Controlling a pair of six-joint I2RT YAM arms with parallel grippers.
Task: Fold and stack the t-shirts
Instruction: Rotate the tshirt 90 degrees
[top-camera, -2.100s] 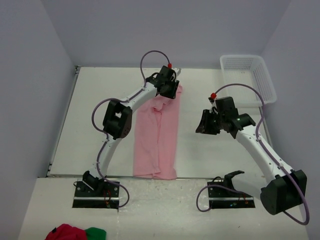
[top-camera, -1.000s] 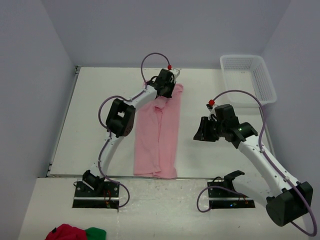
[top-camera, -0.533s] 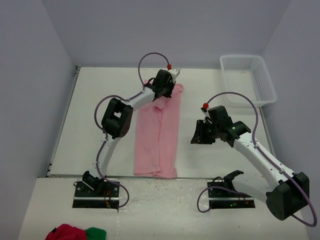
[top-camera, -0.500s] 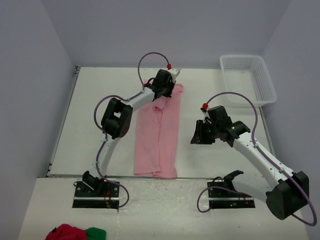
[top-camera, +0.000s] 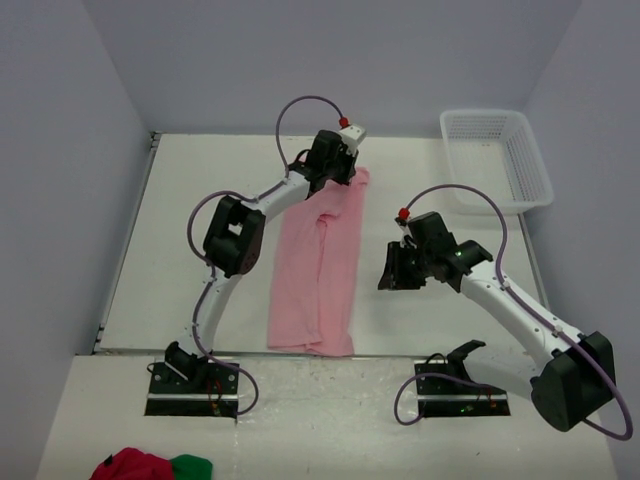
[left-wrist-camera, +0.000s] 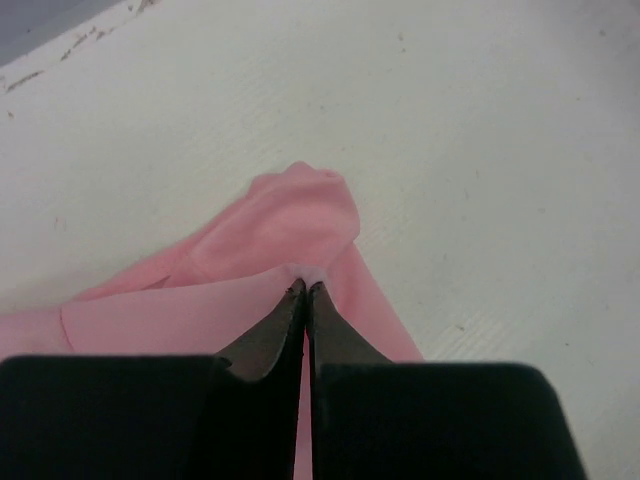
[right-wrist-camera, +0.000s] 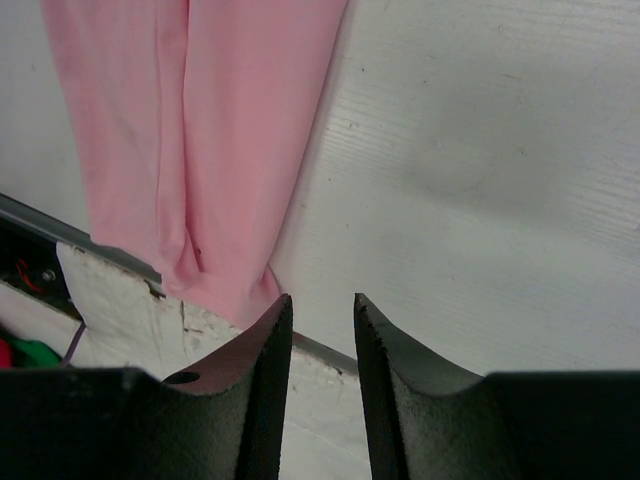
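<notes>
- FAR END OF THE TABLE: my left gripper has just clamped shut on the pink t-shirt, jaws pressed together, with a small fold of cloth bunched just past their tips
- The t-shirt lies as a long narrow strip down the middle of the table between the two arms, its far end under the left gripper and its hem at the near edge
- In the last second the left wrist has also shifted a little toward the far wall; from overhead I can't be sure the pinched cloth has left the table yet
- My right gripper has drifted in from the basket side and now hangs just beside the strip's right edge, jaws partly apart and holding nothing, its camera looking down on the near hem
- What it means, as I read it: my left jaws are already starting to open again, so the far end isn't yet being carried back toward the hem to halve the strip
- The red and green cloth sits on the near ledge, well apart from all this
</notes>
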